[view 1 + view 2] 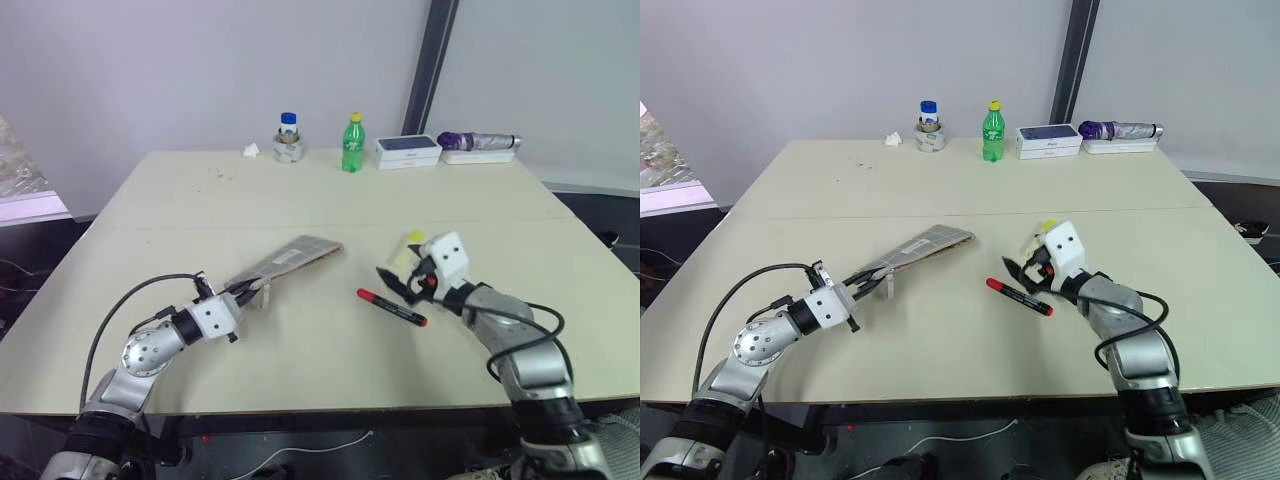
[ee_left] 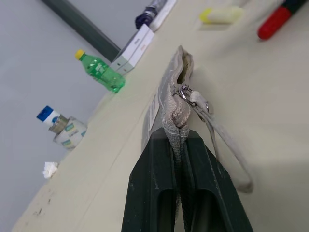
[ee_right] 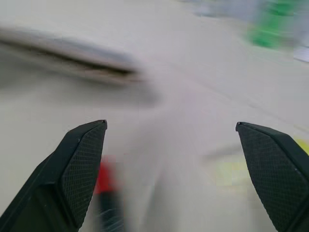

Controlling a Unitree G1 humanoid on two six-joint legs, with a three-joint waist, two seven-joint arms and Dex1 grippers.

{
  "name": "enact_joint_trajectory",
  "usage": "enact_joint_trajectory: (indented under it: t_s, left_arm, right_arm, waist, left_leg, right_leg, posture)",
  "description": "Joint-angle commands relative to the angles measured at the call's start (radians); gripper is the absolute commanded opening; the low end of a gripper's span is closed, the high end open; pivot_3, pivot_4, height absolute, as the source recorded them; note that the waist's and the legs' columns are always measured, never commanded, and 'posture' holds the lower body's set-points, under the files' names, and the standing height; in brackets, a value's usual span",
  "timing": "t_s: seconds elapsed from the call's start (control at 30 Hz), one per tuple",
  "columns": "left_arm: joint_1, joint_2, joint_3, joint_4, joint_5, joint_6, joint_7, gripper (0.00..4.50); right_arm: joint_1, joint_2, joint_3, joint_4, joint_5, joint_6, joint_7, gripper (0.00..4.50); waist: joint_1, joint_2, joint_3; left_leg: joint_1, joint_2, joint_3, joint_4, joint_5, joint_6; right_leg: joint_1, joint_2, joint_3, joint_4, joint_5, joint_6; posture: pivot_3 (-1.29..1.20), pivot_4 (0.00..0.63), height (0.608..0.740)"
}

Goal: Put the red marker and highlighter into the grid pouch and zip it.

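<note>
The left gripper [image 2: 179, 159] had its two black fingers pressed together on the near end of the flat grey fabric grid pouch [image 1: 290, 260], pinching the fabric just below the zipper pull and its loose strap. The pouch ran from that grip toward the middle of the pale beige bench [image 1: 330, 190], its far end held clear of the surface and its mouth slightly agape.

The right gripper [image 3: 169, 164] stood spread wide with nothing between its fingers, low over the bench near the front right part. The slim red marker with a black middle [image 1: 391, 307] lay flat on the bench just beside and below that gripper, apart from the pouch. The short pale yellow highlighter [image 1: 408, 246] lay just behind the right gripper, partly hidden by it.
</note>
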State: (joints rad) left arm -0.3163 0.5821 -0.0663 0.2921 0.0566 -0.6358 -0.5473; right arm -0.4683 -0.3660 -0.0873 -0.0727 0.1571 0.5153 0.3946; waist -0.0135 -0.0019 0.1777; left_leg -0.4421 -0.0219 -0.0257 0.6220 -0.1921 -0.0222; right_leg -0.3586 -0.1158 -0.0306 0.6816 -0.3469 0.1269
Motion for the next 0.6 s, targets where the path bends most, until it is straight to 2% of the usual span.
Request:
enact_joint_trajectory:
  t_s: [0.03, 0.13, 0.3, 0.6]
  left_arm:
    - [-0.028, 0.000, 0.012, -0.015, -0.019, -0.006, -0.006, 0.00]
    - [-0.034, -0.006, 0.007, -0.011, -0.008, -0.011, -0.008, 0.00]
    - [-0.022, -0.007, 0.012, -0.026, -0.001, -0.006, -0.006, 0.00]
    - [0.024, -0.003, 0.022, -0.100, 0.014, 0.025, 0.003, 0.00]
  right_arm:
    - [-0.081, 0.059, -0.046, 0.069, -0.034, 0.040, -0.168, 4.44]
    - [-0.176, 0.106, -0.061, 0.202, -0.062, 0.056, -0.283, 4.44]
    - [-0.288, 0.156, -0.048, 0.398, -0.084, 0.022, -0.360, 4.44]
    - [-0.339, 0.197, -0.052, 0.603, -0.119, -0.041, -0.479, 4.44]
  waist:
    - [0.000, 0.000, 0.000]
    - [0.001, 0.000, 0.000]
    - [-0.001, 0.000, 0.000]
    - [-0.002, 0.000, 0.000]
  left_leg:
    - [0.000, 0.000, 0.000, 0.000, 0.000, 0.000]
    - [0.000, 0.000, 0.000, 0.000, 0.000, 0.000]
    - [0.000, -0.001, 0.000, -0.001, 0.000, 0.000]
    - [0.000, 0.000, 0.001, -0.002, 0.000, 0.000]
  right_leg:
    - [0.000, 0.000, 0.000, 0.000, 0.000, 0.000]
    - [0.000, 0.000, 0.000, 0.000, 0.000, 0.000]
    - [-0.001, 0.000, 0.000, 0.000, 0.000, 0.000]
    - [-0.002, -0.001, 0.001, 0.000, 0.000, 0.000]
  posture:
    - [0.00, 0.150, 0.740]
    - [0.00, 0.150, 0.740]
    - [0.00, 0.150, 0.740]
    - [0.00, 0.150, 0.740]
